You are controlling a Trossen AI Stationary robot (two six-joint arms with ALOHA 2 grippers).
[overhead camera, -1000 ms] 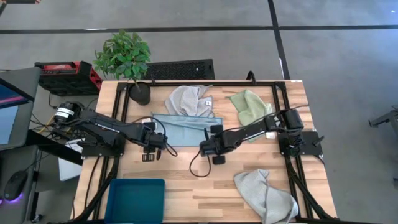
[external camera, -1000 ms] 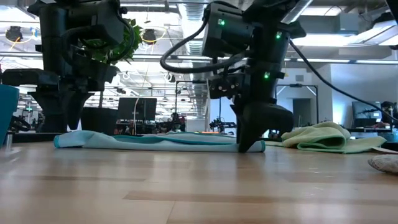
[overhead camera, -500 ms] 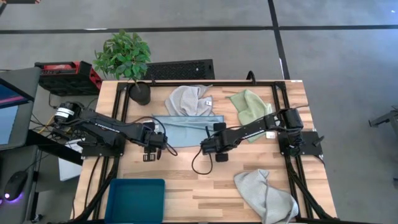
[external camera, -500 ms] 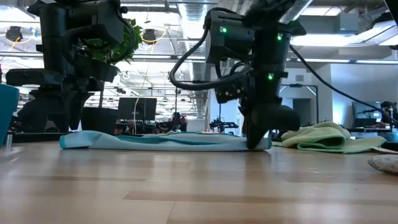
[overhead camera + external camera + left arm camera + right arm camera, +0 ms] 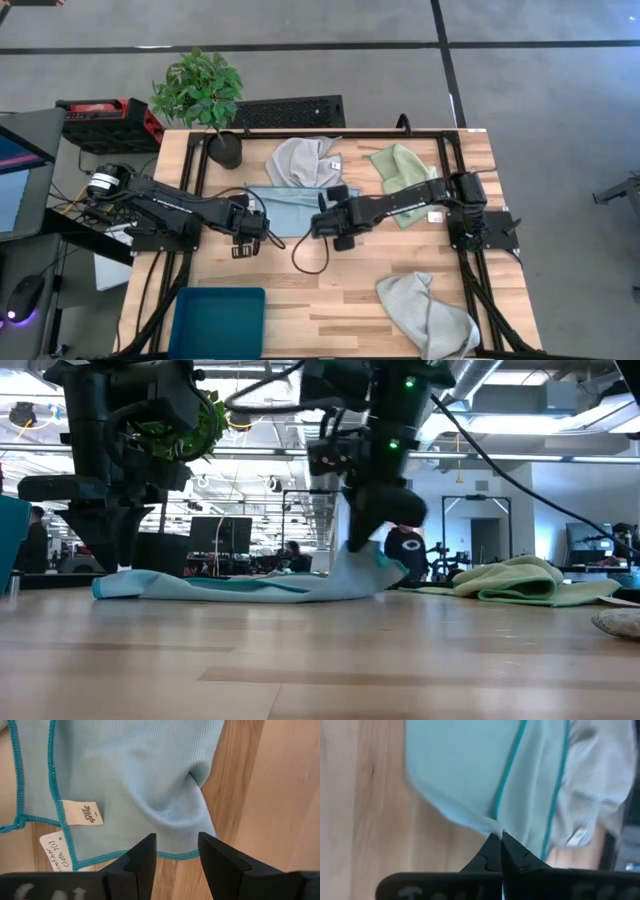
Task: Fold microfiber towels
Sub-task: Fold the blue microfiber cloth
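The light blue towel (image 5: 290, 207) lies mid-surface, between the two arms, with one end pinched by the right gripper (image 5: 497, 841), whose fingers are pressed together on the teal-hemmed edge. In the low view that end is seen lifted off the wooden surface (image 5: 320, 660) while the rest lies flat. The left gripper (image 5: 175, 850) is spread, poised just over the opposite corner near the white tag (image 5: 82, 812), nothing held. Step in hand is judged to be the fold-over: the lifted end should be carried in a low arc toward the left gripper's end, kept just high enough that the cloth is not dragged or bunched. The far corner would best be pinned or pinched by the left gripper first, so the towel is not slid along. Hems should be matched before release; a crease already visible in the left wrist view may need smoothing. Risk: the thin pinch slipping mid-swing. The grey towel (image 5: 303, 160) and green towel (image 5: 400, 170) lie beyond on the surface, another grey towel (image 5: 428, 312) nearer, and the teal bin (image 5: 218, 320) at the near left; all untouched and to be avoided.
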